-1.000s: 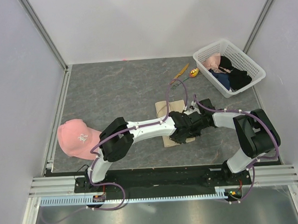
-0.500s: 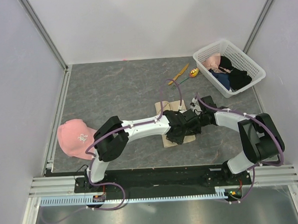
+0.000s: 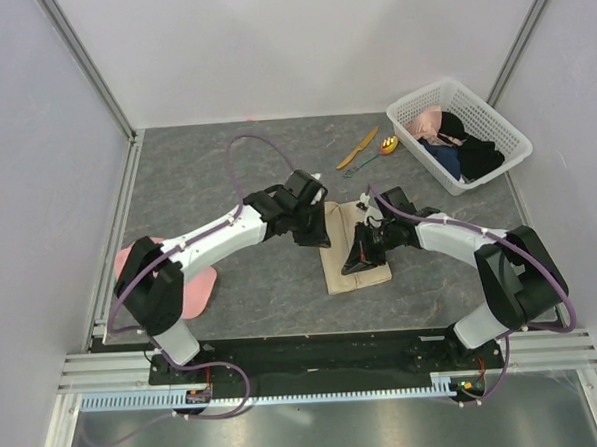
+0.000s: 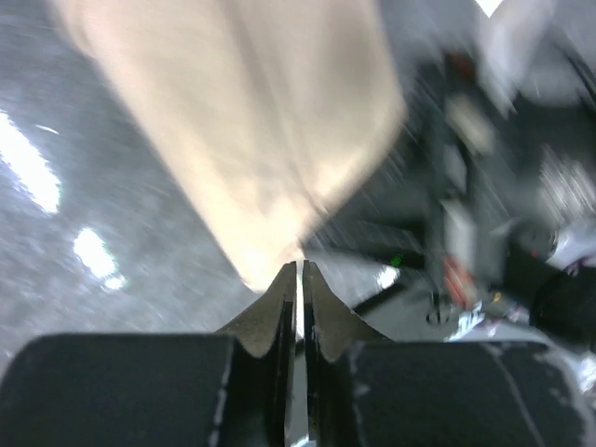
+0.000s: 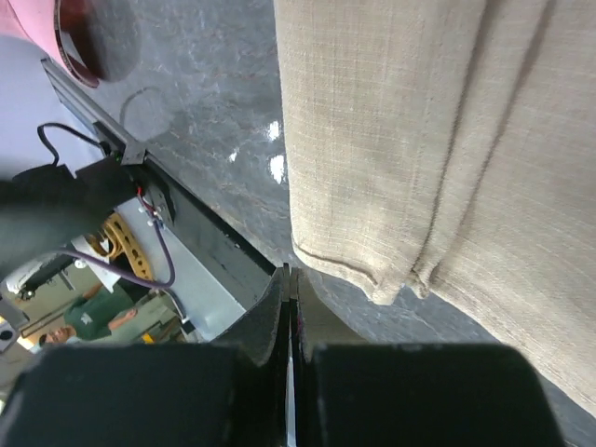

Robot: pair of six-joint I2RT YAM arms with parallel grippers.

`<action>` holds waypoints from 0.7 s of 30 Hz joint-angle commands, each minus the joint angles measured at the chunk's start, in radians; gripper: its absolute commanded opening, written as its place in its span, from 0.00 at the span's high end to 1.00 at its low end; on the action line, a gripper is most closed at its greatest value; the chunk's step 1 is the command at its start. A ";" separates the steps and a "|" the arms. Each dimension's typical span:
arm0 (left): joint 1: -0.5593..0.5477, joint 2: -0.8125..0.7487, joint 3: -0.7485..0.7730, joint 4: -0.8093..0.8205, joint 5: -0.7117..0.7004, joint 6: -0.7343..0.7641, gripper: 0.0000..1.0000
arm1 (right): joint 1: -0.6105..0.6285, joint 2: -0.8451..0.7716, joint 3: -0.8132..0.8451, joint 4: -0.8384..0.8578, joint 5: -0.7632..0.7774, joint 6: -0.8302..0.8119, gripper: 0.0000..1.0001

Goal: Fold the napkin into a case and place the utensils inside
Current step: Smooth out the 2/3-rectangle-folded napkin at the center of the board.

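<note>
The beige napkin lies folded into a rectangle in the middle of the table. It appears blurred in the left wrist view and sharp, with a lengthwise fold, in the right wrist view. My left gripper hovers at the napkin's left far edge, its jaws shut with nothing between them. The right gripper sits low over the napkin's near part, shut and empty, tips just off a napkin corner. The orange knife and the spoon lie together on the table beyond the napkin.
A white basket of dark and pink clothes stands at the back right. A pink cap lies at the near left, partly hidden behind my left arm, and shows again in the right wrist view. Walls enclose the table.
My left arm has swung off the napkin toward the left and back, its gripper opening and closing again. The right gripper stayed over the napkin, shifting slightly left. The folded napkin is now uncovered.
</note>
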 commanded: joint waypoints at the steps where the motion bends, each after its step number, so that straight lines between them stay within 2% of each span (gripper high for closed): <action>1: 0.078 0.072 -0.083 0.205 0.197 -0.036 0.91 | 0.009 0.010 -0.032 0.067 -0.022 0.038 1.00; 7: 0.102 0.170 -0.149 0.382 0.239 -0.052 0.91 | 0.009 0.080 -0.131 0.168 -0.030 0.031 1.00; 13: 0.107 0.256 -0.160 0.334 0.185 -0.012 0.92 | -0.006 0.088 -0.153 0.136 0.015 -0.025 1.00; 21: 0.119 0.170 -0.169 0.302 0.203 0.038 0.91 | 0.009 0.001 -0.009 0.020 0.012 -0.015 1.00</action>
